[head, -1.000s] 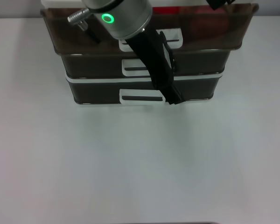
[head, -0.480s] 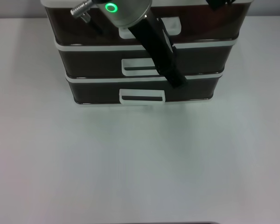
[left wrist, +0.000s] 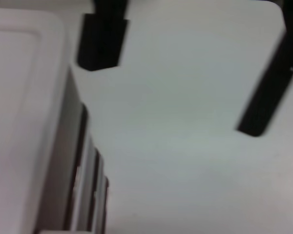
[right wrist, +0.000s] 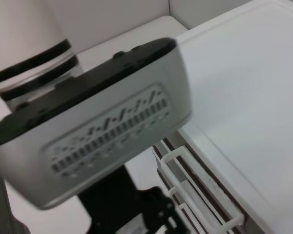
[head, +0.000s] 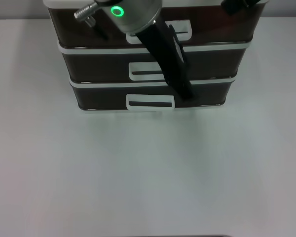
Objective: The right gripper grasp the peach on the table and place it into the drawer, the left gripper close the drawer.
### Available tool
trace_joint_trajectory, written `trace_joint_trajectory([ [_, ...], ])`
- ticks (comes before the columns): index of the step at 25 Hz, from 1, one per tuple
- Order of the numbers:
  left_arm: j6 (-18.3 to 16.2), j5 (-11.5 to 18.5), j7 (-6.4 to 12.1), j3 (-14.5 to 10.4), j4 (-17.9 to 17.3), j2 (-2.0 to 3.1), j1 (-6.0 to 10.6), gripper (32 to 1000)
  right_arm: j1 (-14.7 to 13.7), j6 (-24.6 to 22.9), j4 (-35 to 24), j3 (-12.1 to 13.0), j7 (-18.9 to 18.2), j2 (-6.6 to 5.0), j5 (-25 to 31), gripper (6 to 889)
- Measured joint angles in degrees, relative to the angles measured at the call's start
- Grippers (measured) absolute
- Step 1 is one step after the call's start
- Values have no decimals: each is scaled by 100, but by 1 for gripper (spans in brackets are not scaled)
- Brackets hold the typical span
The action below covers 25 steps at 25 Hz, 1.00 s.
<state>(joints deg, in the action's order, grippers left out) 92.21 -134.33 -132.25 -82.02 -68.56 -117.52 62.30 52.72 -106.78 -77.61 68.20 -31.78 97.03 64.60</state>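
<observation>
The landmark here is the stack of 3 dark-brown drawers (head: 153, 64) at the far side of the table (head: 148, 173).

In front of the stack, the white table carries nothing that shows in the head view, and the peach appears in none of the 3 views. Judging from the task, it probably lies inside the top drawer (head: 212, 29), but the smoky front wall does not let that be confirmed.

At the stack itself, the bottom drawer's handle (head: 150, 102) and the middle drawer's handle (head: 146, 70) sit flush in line with the top drawer's larger loop handle (head: 180, 30). The top drawer's front looks level with the 2 fronts beneath it, so it reads as pushed home, or very nearly so.

Across the stack's front hangs the left gripper (head: 182, 91), its black fingers slanting down from the silver arm with the green ring light (head: 117, 11) at the stack's top to a tip near the bottom drawer's upper edge. The left wrist view shows 2 dark fingers (left wrist: 101, 36) set well apart over the table, so the claw stands spread and holds nothing.

Any last push runs from the handle straight back into the stack, and the left arm is the nearer one.

The right gripper (head: 237, 5) shows only as a dark scrap over the right part of the stack's top edge; I cannot tell how its fingers stand.
</observation>
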Motion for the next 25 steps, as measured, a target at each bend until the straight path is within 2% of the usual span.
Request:
trace_joint_trajectory([
  [3,289,142,1,-42,-195,-3,-66,802,-10,0,0,0,-2,0,5,734],
  [4,289,142,1,-42,-195,-3,-66,802,-13,0,0,0,-5,1,8,734],
  [5,461,190,-32,-77,-394,1,-161,802,-17,-1,0,0,-6,0,11,734],
  [9,808,198,-113,-86,-815,3,-380,802,-25,-4,0,0,-10,0,16,734],
  [15,969,106,-299,-86,-1092,24,-621,802,-43,-7,0,0,-12,0,11,734],
  [25,981,-26,-309,-84,-1098,28,-631,802,-43,-10,0,17,-13,0,8,734],
])
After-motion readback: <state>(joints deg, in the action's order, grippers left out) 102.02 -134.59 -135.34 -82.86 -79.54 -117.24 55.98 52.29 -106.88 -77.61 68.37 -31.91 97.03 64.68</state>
